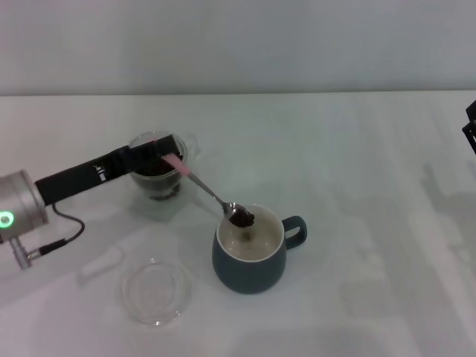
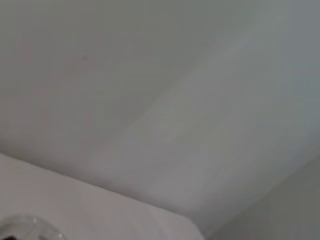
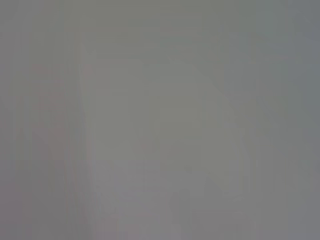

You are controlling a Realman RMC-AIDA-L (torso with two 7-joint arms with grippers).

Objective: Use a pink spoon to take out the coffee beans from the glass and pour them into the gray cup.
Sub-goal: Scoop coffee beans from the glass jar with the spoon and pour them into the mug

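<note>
Pink spoon [image 1: 210, 195], clamped in left gripper [image 1: 165, 158] left of centre, is carrying coffee beans [image 1: 242, 218] over gray cup [image 1: 250, 257]; tipping slowly should be keeping them inside.

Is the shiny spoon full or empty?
Full: the pink-handled metal spoon carries dark coffee beans in its bowl, over the blue-gray ceramic cup, held by the left gripper.

Nothing really readable here. The only marks are a couple of tiny white ones on the black left arm [image 1: 97, 172], too small to make out as letters or numbers. No labels or brands on anything sitting on the bench [image 1: 357, 186] either.
</note>
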